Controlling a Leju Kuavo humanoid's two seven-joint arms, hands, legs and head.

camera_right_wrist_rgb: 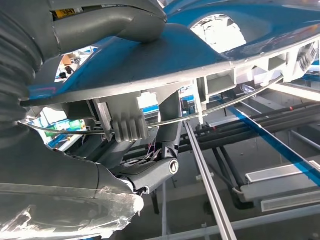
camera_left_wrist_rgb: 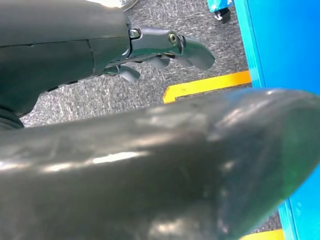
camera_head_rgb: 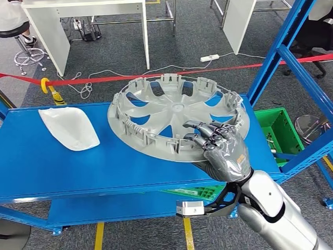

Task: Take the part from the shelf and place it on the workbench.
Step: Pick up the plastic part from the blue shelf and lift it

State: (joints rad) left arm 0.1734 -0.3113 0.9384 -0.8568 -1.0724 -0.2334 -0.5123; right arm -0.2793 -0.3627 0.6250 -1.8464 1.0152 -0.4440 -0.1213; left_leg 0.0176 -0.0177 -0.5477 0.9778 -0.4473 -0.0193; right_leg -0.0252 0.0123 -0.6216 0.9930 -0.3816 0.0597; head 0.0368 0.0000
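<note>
The right hand (camera_head_rgb: 220, 148) clamps the near rim of the wheel cover (camera_head_rgb: 177, 117), fingers curled over, ready for lifting off the blue shelf (camera_head_rgb: 59, 166). The left hand (camera_left_wrist_rgb: 170, 47) hangs beside the shelf, fingers loosely apart, holding nothing.

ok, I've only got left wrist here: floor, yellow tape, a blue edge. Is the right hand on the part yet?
Observer: Yes. In the head view the right hand holds the near rim of the grey wheel cover, with its fingers over the top.
Operator: Is the cover off the shelf?
Observer: Not clearly. It's over the blue shelf, and I can't tell whether the gripped edge is raised.
Operator: Anything beside it?
Observer: A white moulded part lies on the shelf on the robot's left, apart from the cover.
</note>
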